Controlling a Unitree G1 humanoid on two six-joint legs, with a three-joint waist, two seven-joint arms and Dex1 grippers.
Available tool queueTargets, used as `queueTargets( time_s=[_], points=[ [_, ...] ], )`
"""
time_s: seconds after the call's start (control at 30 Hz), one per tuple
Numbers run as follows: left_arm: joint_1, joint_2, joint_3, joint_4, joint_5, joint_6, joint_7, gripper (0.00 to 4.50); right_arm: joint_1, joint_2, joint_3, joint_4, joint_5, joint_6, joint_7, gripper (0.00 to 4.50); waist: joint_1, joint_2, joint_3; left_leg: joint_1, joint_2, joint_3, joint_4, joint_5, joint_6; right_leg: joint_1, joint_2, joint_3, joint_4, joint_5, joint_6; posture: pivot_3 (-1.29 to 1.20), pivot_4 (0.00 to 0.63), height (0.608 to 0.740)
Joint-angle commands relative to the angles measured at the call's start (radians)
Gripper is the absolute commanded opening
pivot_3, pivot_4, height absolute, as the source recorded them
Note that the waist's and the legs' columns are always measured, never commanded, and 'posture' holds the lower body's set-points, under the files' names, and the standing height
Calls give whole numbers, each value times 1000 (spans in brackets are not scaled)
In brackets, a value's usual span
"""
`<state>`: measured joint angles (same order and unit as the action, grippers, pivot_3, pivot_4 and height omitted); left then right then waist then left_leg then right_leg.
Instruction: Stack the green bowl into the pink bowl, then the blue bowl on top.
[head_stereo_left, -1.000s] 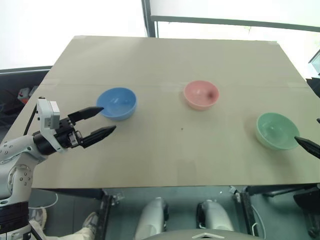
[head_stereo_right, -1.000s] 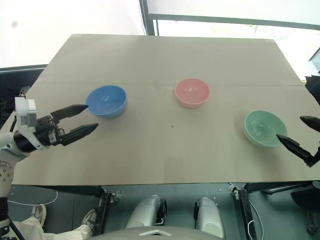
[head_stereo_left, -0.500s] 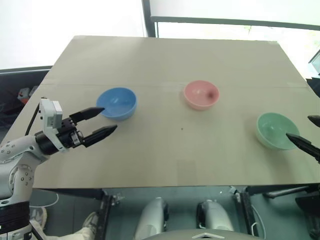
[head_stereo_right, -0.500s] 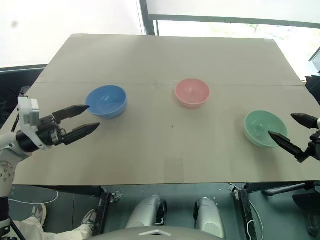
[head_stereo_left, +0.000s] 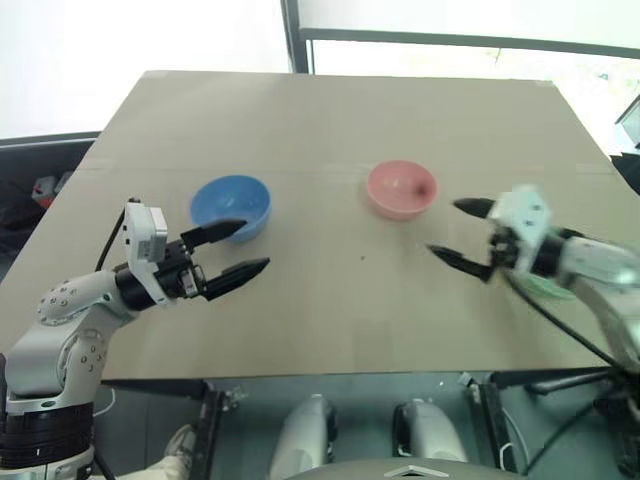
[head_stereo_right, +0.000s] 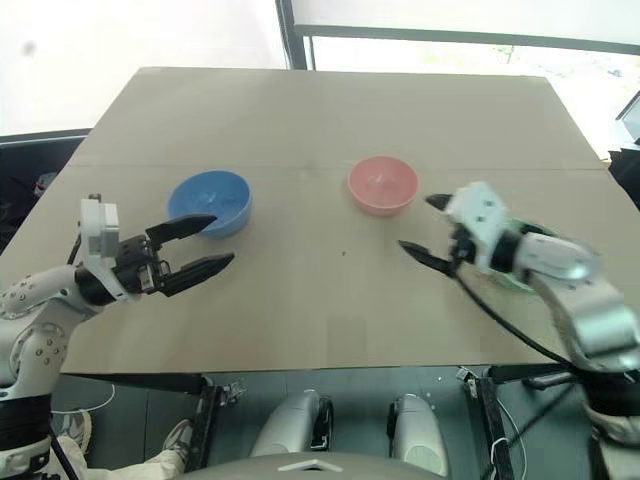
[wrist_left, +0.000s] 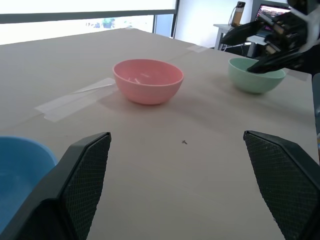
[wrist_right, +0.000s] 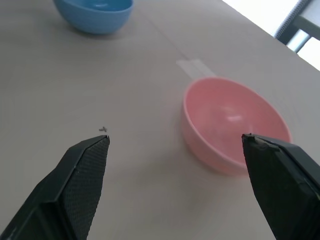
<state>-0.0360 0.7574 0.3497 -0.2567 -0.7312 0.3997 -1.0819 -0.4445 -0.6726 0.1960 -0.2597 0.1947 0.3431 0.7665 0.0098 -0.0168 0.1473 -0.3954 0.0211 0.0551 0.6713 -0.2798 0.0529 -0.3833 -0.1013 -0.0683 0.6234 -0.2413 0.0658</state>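
The blue bowl (head_stereo_left: 231, 205) sits on the left of the table, the pink bowl (head_stereo_left: 401, 188) near the middle, both empty. The green bowl (wrist_left: 252, 80) stands to the right, largely covered by my right arm in the eye views. My left gripper (head_stereo_left: 256, 245) is open and empty, hovering just in front of the blue bowl's near rim. My right gripper (head_stereo_left: 443, 226) is open and empty, hanging between the pink and green bowls, just right of the pink one. In the right wrist view the pink bowl (wrist_right: 232, 127) lies close ahead of that gripper (wrist_right: 175, 137).
The bowls rest on a tan table (head_stereo_left: 330, 120) with a strip of tape (wrist_left: 75, 95) across it. Its near edge runs just below both arms. Bare tabletop lies between the blue and pink bowls. A desk with a monitor (wrist_left: 267, 12) stands beyond the right side.
My right arm has swung in from the table's right edge, passing over the green bowl to a spot beside the pink bowl. My left gripper has edged right. Both stayed open.
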Motion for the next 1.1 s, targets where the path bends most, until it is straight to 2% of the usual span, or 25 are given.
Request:
queueTargets(
  time_s=[0.03, 0.17, 0.33, 0.37, 0.4, 0.43, 0.53, 0.67, 0.7, 0.77, 0.9, 1.03, 1.1],
  points=[
    [21, 2, 34, -47, -15, -8, 8, 4500, -121, 60, 129, 196, -189, -211, -11, 4448, 2, 0, 0, 0, 0, 0, 0, 0, 0, 0, 0, 0, 0, 0, 0, 0, 150, 740],
    [56, -5, 56, -77, -21, -8, 29, 4500, -276, 178, 190, 468, -315, -375, -90, 4448, -5, 0, 0, 0, 0, -1, 0, 0, 0, 0, 0, -1, 1, 0, 0, 0, 150, 740],
    [111, -17, 84, -119, -28, -12, 51, 4500, -403, 233, 222, 738, -417, -539, -134, 4448, -18, 0, 0, -1, 0, -1, 0, 0, -1, 0, 0, -2, 0, 0, 0, 0, 150, 740],
    [120, -21, 88, -126, -30, -12, 58, 4500, -420, 235, 223, 778, -421, -554, -119, 3929, -21, 0, 0, -1, 0, -2, 0, 0, -1, 0, 0, -2, 0, 0, 0, 0, 150, 740],
    [129, -24, 93, -132, -31, -14, 62, 4500, -434, 236, 222, 812, -426, -572, -108, 3725, -24, 0, 1, -1, 0, -2, 0, 0, -1, 0, 0, -3, 0, 0, 0, 0, 150, 740],
    [137, -27, 97, -138, -31, -17, 65, 4500, -448, 239, 214, 839, -427, -585, -100, 3121, -24, 0, 1, -1, 0, -1, -1, 0, -1, 0, 0, -3, 0, 0, 0, 0, 150, 740],
    [150, -37, 106, -143, -39, -22, 72, 4500, -471, 248, 193, 882, -407, -592, -57, 2087, -27, 0, 1, -1, 1, -1, -1, 1, -2, 0, 0, -3, 0, 0, 0, 0, 150, 740],
    [146, -44, 100, -135, -32, -31, 71, 4500, -484, 252, 188, 913, -405, -598, -16, 376, -28, 1, 1, 0, 1, -2, -1, 2, -3, 0, 1, -3, 0, 0, 0, 0, 150, 740],
    [144, -45, 97, -134, -30, -32, 72, 4500, -487, 254, 185, 920, -405, -599, -13, 116, -28, 1, 1, 0, 1, -2, -1, 2, -3, 0, 1, -3, 0, 0, 0, 0, 150, 740],
    [140, -49, 90, -132, -27, -37, 73, 4500, -488, 262, 173, 922, -396, -591, -10, 29, -28, 1, 1, 0, 1, -2, -1, 2, -3, 0, 1, -3, 1, 0, 0, 0, 150, 740],
    [133, -55, 76, -119, -17, -52, 67, 4500, -441, 247, 144, 787, -330, -507, 83, 29, -27, 1, 1, 0, 1, -2, -1, 2, -3, 0, 0, -3, 1, 0, 0, 0, 150, 740],
    [123, -58, 67, -100, -9, -64, 60, 4500, -287, 167, 112, 384, -151, -207, 276, 29, -20, 1, 1, -2, 1, -4, -1, 2, -3, 1, 0, -5, 1, 0, 0, 0, 150, 740],
    [119, -62, 62, -89, -3, -71, 54, 4500, -197, 112, 114, 206, -110, -100, 319, 29, -16, 1, 1, -3, 1, -6, -1, 1, -3, 2, 0, -8, 1, 0, 0, 0, 150, 740]
  ],
)
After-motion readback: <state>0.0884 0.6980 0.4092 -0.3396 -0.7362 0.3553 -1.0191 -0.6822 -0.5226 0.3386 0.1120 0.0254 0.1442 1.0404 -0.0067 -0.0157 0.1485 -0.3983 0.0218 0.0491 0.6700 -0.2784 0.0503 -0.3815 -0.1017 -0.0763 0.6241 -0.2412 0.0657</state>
